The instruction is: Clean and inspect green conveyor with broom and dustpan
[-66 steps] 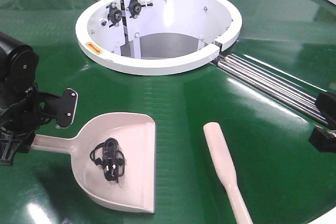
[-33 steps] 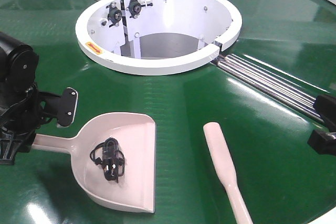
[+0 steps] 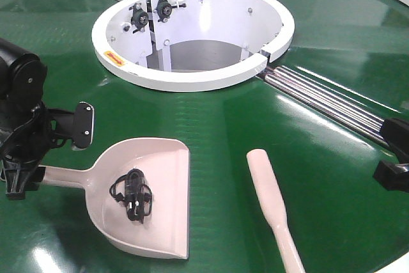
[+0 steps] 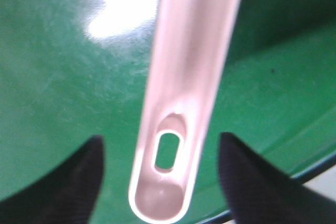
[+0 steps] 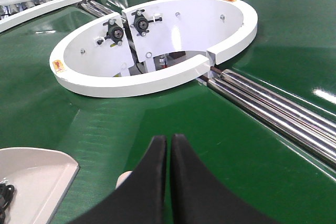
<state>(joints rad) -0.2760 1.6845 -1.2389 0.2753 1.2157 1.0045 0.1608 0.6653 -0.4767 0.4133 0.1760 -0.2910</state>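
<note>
1. Left gripper (image 4: 160, 182) first: on my wrist feed the two dark fingers (image 4: 68, 182) are spread wide apart, one on each side of the dustpan handle. Neither one looks like it's touching the plastic, there's green showing on both sides.

2. The dustpan (image 3: 153, 190) lies flat on the green conveyor (image 3: 223, 126). Its handle end with the hang hole (image 4: 167, 151) sits right between my left fingers, and the scoop runs out away from the gripper, mouth pointing off to the right in the front view.

3. There's a small black tangled thing (image 3: 131, 201) lying inside the scoop. Looks like a bit of cable or a clip, honestly can't tell which.

4. Right gripper (image 5: 168, 150): fingers pressed together, tips meeting with only a hairline seam between them, nothing in them. In the front view only a bit of that arm shows at the right edge.

5. The broom (image 3: 271, 206) is lying on the belt just beside the dustpan mouth, not touching it. On the right wrist feed I only see its rounded pale end peeking out just left of and under the closed fingers. Bristles aren't visible from any view.

6. Out ahead of the right gripper is the white ring hub (image 5: 152, 51), with the silver rollers (image 5: 273, 114) running off to its right.
</note>
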